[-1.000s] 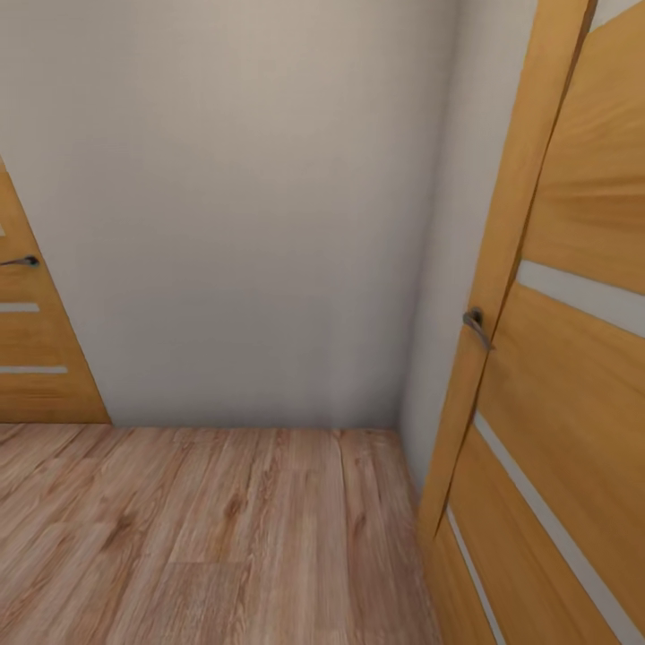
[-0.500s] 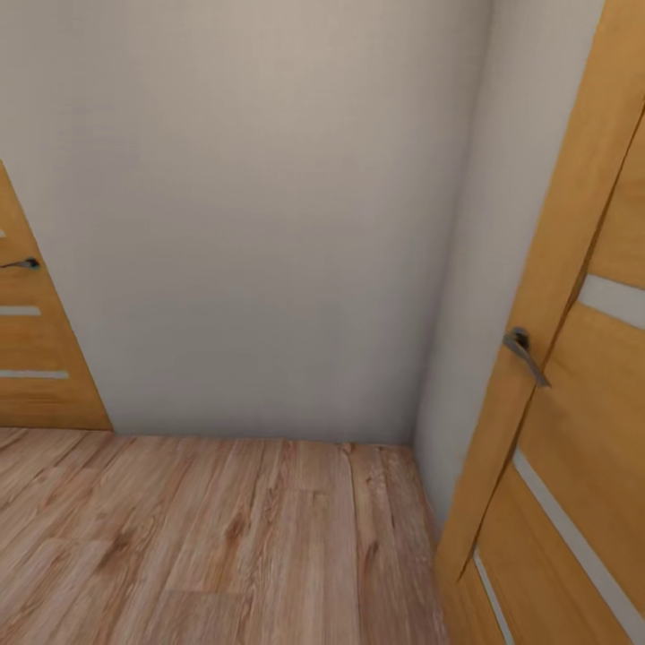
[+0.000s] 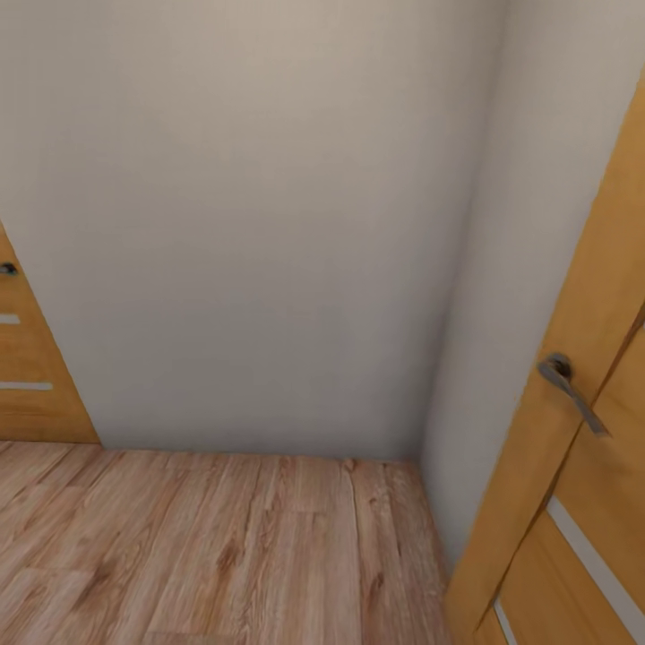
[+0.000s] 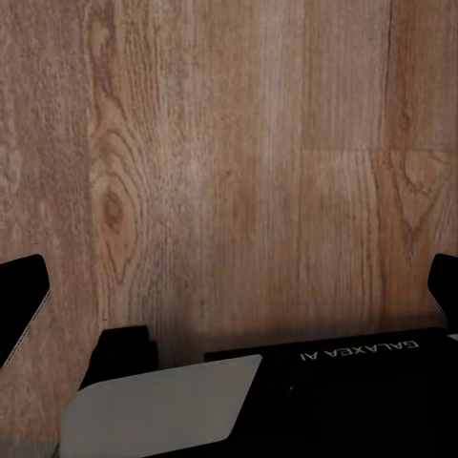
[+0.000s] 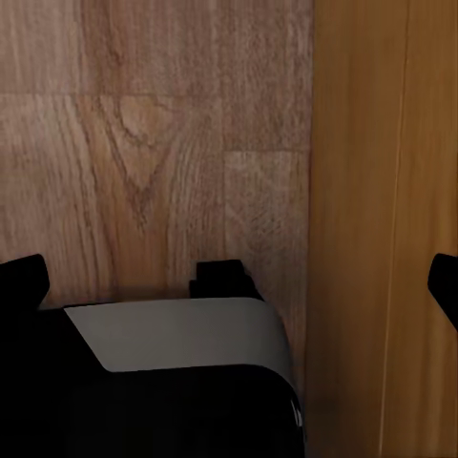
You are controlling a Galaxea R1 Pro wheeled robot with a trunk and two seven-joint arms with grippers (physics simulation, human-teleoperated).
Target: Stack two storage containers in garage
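Head view showed a white wall (image 3: 269, 224) corner, wood plank floor (image 3: 224, 555) and an orange door (image 3: 582, 448) at right. Both wrist views looked down on planks: left pincer (image 4: 234, 286) and right pincer (image 5: 234, 277) spread wide, holding nothing.

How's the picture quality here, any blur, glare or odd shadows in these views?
Head view: soft, even light, no glare, the white wall shaded faintly, the door handle slightly smeared and the near door stretched at the edge. Left wrist view: plank floor dim, grain soft. Right wrist view: similar, with a dark shadow beside the orange door.
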